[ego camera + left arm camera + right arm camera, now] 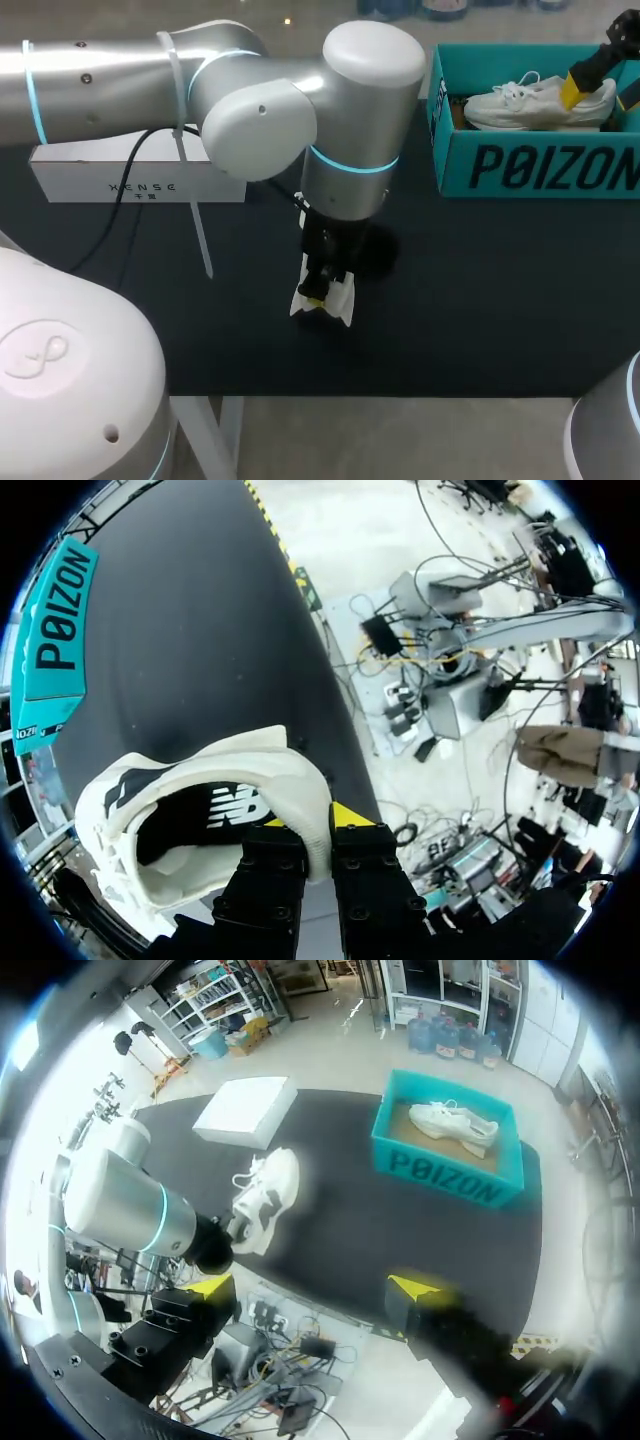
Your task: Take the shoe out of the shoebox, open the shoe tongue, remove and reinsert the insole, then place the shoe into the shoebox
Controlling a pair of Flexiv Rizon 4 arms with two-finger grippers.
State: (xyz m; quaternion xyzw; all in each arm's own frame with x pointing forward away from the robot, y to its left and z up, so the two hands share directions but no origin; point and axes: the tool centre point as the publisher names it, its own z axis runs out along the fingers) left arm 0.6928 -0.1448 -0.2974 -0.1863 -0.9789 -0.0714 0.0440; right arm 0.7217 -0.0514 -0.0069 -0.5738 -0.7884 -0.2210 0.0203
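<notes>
A white sneaker [180,880] with a black logo on its insole is above the black table mat, hanging from my left gripper [318,830]. That gripper is shut on the heel collar, one finger inside the shoe and one outside. In the head view only a white scrap of the sneaker [340,302] shows under the left gripper [320,290] at mid-table. The teal shoebox [530,165] stands at the back right, a second white sneaker [530,100] lying in it. My right gripper [312,1290] hangs open and empty high above the table's near side, far from the shoebox [440,1165] and the held sneaker [262,1200].
A white flat box [130,180] lies at the back left of the mat. My left arm's big elbow covers the middle back of the table. Dark mat lies bare between the held sneaker and the shoebox.
</notes>
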